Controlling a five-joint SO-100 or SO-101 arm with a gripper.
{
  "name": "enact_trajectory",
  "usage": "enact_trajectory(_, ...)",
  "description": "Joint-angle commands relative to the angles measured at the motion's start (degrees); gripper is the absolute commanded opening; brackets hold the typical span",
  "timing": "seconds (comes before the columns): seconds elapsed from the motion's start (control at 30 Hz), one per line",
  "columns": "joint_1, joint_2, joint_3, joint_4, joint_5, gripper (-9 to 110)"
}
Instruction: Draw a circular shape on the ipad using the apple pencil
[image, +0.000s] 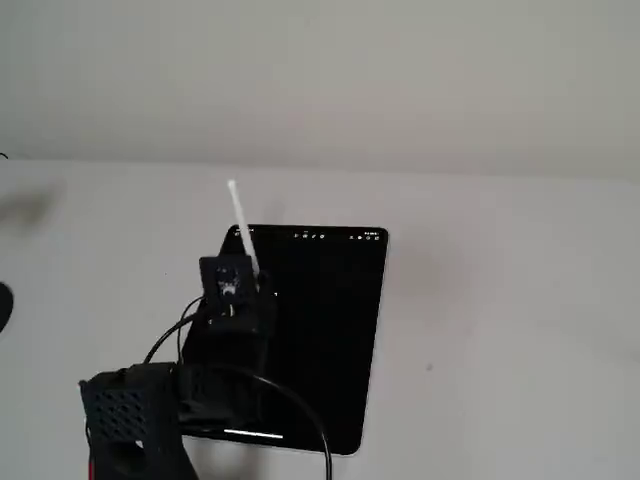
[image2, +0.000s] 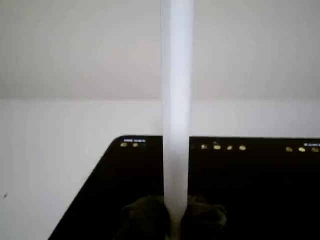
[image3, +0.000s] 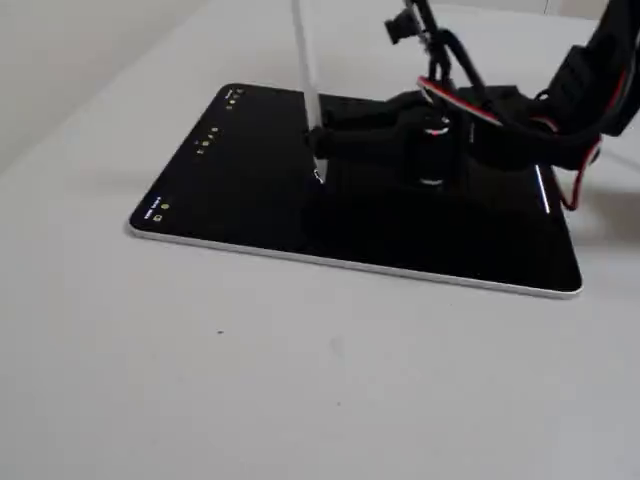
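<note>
The ipad (image: 330, 340) lies flat on the white table, black screen up, with tiny icons along its far short edge. It also shows in the wrist view (image2: 260, 190) and in the other fixed view (image3: 240, 190). My gripper (image3: 322, 142) is shut on the apple pencil (image3: 305, 70) and holds it nearly upright over the screen. The pencil's tip is at the screen's surface near the middle; I cannot tell if it touches. The pencil rises through the wrist view (image2: 176, 100) from between my gripper (image2: 175, 222). In a fixed view, my gripper (image: 258, 292) holds the pencil (image: 240, 220). No circular shape shows on the screen.
The black arm (image: 130, 410) with its cables reaches in over the ipad's near left corner. A red-and-black cable bundle (image3: 585, 110) hangs over the ipad's right part. A plain wall (image: 320, 80) stands behind the table.
</note>
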Motion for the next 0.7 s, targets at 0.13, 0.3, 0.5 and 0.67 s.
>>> enact_trajectory(0.13, -0.79, 2.2, 3.6, -2.81, -0.97, 0)
enact_trajectory(0.3, 0.97, 2.29, 5.1, -3.52, -1.32, 0)
enact_trajectory(0.5, 3.34, 2.29, 5.1, -3.16, -1.41, 0)
enact_trajectory(0.67, 4.57, 2.29, 4.83, -2.64, -1.85, 0)
